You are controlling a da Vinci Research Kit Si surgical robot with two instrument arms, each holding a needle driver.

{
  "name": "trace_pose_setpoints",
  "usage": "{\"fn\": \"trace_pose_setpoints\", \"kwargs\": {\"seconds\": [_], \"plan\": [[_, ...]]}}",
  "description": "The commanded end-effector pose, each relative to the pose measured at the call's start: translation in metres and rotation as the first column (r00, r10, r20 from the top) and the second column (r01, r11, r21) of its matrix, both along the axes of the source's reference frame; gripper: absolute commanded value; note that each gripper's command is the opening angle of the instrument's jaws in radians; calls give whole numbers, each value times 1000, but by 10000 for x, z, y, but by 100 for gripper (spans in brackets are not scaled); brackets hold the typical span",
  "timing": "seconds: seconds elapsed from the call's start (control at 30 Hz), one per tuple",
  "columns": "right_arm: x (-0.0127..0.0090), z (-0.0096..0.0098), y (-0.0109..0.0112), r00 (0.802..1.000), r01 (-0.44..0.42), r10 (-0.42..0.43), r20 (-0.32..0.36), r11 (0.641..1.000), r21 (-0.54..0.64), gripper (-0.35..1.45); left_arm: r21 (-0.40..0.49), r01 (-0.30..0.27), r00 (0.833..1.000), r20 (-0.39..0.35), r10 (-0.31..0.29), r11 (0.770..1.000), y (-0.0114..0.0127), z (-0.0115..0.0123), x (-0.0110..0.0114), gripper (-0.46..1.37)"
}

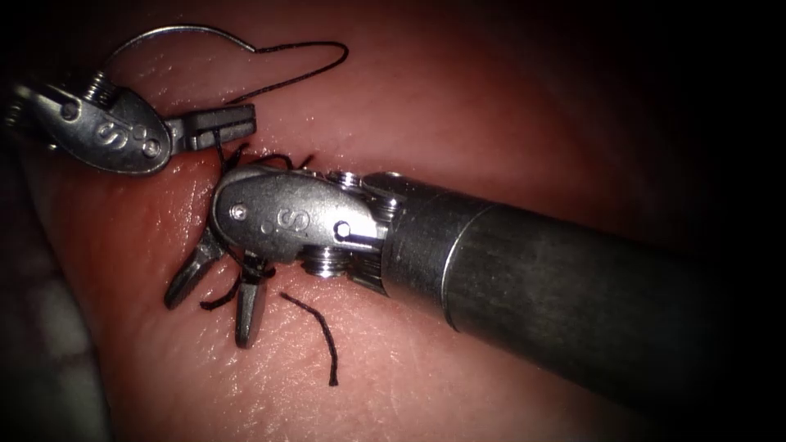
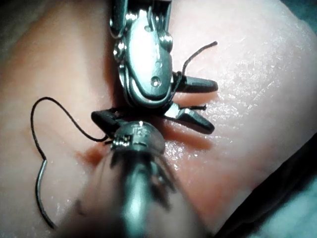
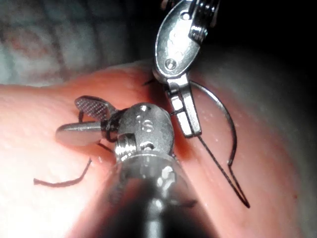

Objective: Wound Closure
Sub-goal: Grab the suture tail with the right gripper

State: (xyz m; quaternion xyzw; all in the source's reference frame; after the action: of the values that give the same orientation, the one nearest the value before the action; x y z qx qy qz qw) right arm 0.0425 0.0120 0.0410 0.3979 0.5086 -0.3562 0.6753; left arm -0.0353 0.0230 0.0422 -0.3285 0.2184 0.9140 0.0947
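- The needle [image 1: 176,33] lies free on the tissue [image 1: 458,106] at the upper left of my endoscope view, not driven in and in neither tool; I also see its curve in the left wrist view [image 2: 40,198] and the right wrist view [image 3: 225,124].
- The thread [image 1: 307,61] leaves the needle's back end, loops round to the right and runs back down to my left tool [image 1: 217,124].
- My left tool's jaws look closed, with the thread crossing them near the tip; I read that as a grip on the thread, though the contact itself is small. The right wrist view shows the same tool [image 3: 185,111] with its jaws together, the thread running off below them.
- My right tool [image 1: 214,296] stands just below the left one, its jaws spread wide over the tissue, clamped on nothing. Dark thread ends tangle round the base of the jaws; I cannot tell whether they touch the metal. The right wrist view shows the two jaws apart [image 3: 84,121], the toothed face of one exposed.
- A cut end of thread [image 1: 315,331] lies loose on the tissue just right of the open jaws, apart from them.
- Red fluid [image 1: 184,168] wets the tissue between the two tools.
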Motion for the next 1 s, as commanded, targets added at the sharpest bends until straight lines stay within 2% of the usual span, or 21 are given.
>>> {"fn": "trace_pose_setpoints", "kwargs": {"seconds": [0.03, 0.07, 0.13, 0.2, 0.5, 1.0], "plan": [[-1, 2, 0, 1000, 1, -1, 15, 1000, -10, 42, 2, -3, 1000, -1, 3, 1000, -1, 1, 0, -35], [-1, 3, -1, 999, 15, -15, 33, 1000, -18, 26, 4, -5, 1000, -3, 5, 1000, -2, 1, 0, -35], [0, 6, -3, 997, 48, -45, 64, 998, -34, -18, 3, -5, 1000, -3, 5, 1000, -3, 1, 1, -35], [0, 9, -3, 995, 61, -56, 83, 997, -52, -35, 3, -5, 1000, -3, 5, 1000, -4, 0, 2, -35], [0, 9, 8, 996, 23, -16, 90, 997, -70, -35, 0, -14, 1000, -5, 14, 1000, -6, -2, 10, -35], [-2, 7, 10, 998, -22, 25, 66, 998, -58, -35, -1, -14, 1000, -8, 14, 1000, -9, -3, 14, -35]]}}
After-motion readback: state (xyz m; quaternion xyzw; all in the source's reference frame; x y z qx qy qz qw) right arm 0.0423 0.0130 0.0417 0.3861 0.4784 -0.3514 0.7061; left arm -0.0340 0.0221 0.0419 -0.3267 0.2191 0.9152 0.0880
